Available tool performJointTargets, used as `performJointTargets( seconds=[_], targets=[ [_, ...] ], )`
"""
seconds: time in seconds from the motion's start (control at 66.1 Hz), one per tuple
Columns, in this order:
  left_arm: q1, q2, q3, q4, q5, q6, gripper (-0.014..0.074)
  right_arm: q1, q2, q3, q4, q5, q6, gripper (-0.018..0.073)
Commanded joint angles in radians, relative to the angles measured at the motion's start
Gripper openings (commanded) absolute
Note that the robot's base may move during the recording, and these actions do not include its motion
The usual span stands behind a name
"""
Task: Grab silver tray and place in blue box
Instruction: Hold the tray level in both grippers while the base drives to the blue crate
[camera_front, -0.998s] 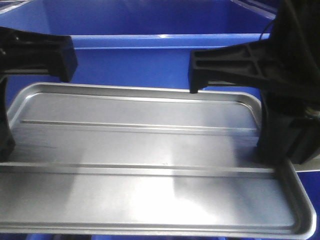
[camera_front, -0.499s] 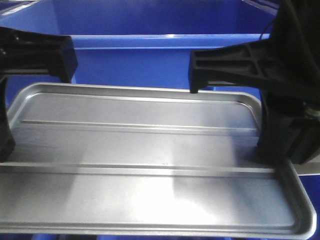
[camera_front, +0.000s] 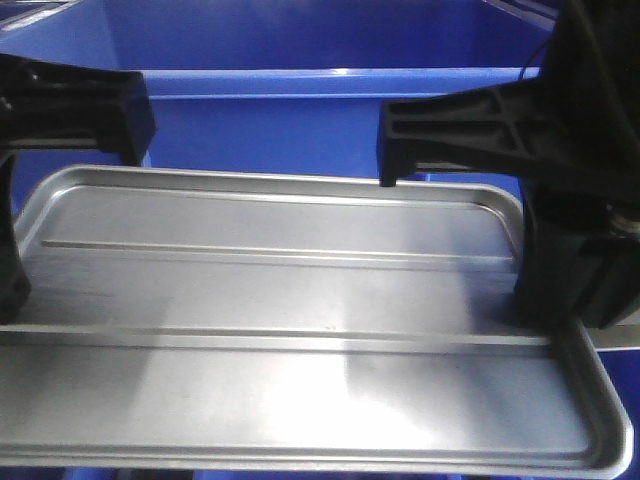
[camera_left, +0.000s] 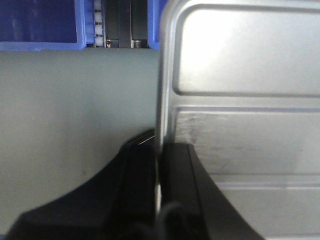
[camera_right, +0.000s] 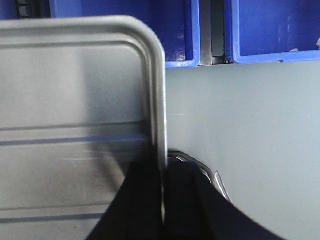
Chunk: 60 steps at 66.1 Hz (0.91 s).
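Note:
The silver tray (camera_front: 300, 300) fills the front view, held level between my two grippers. Its two long ridges run left to right. My left gripper (camera_left: 159, 165) is shut on the tray's left rim, one finger (camera_left: 135, 185) outside and one inside the tray (camera_left: 240, 100). On the opposite rim my right gripper (camera_right: 162, 180) is shut the same way on the tray (camera_right: 75, 100). The blue box (camera_front: 330, 85) stands just beyond the tray's far edge, its thick rim above tray level. In the wrist views the blue box (camera_left: 153, 25) (camera_right: 180, 30) shows past the tray's corners.
A second blue crate (camera_left: 40, 25) stands left of the box and another blue crate (camera_right: 270, 30) stands to its right, with narrow gaps between them. A pale grey surface (camera_left: 75, 110) (camera_right: 250, 125) lies under and beside the tray.

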Motion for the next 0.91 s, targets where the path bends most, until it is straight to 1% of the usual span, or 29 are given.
performJointTargets(
  seconds=[0.0, 0.302, 0.454, 0.68, 0.726, 0.801, 0.892],
  targets=[
    [-0.011, -0.027, -0.029, 0.010, -0.044, -0.010, -0.0008, 0.004, -0.029, -0.025, -0.031, -0.047, 0.002, 0.0062],
    [-0.011, -0.027, -0.029, 0.012, -0.060, -0.010, -0.0008, 0.004, -0.029, -0.025, -0.040, -0.049, 0.002, 0.0062],
    [-0.011, -0.027, -0.029, 0.017, -0.089, -0.010, -0.0008, 0.004, -0.029, -0.025, -0.049, -0.092, 0.002, 0.0062],
    [-0.011, -0.023, -0.029, 0.017, -0.089, -0.010, -0.0008, 0.004, -0.029, -0.025, -0.046, -0.111, 0.001, 0.0062],
    [-0.009, -0.023, -0.029, 0.014, -0.089, -0.010, -0.0008, 0.004, -0.029, -0.027, -0.047, -0.111, -0.011, 0.0062],
    [-0.009, -0.023, -0.029, 0.014, -0.089, -0.010, -0.0008, 0.004, -0.029, -0.038, -0.045, -0.109, -0.065, 0.0062],
    [-0.009, -0.023, -0.045, 0.012, -0.089, -0.010, -0.0008, 0.004, -0.029, -0.075, -0.029, -0.076, -0.115, 0.0062]
  ],
)
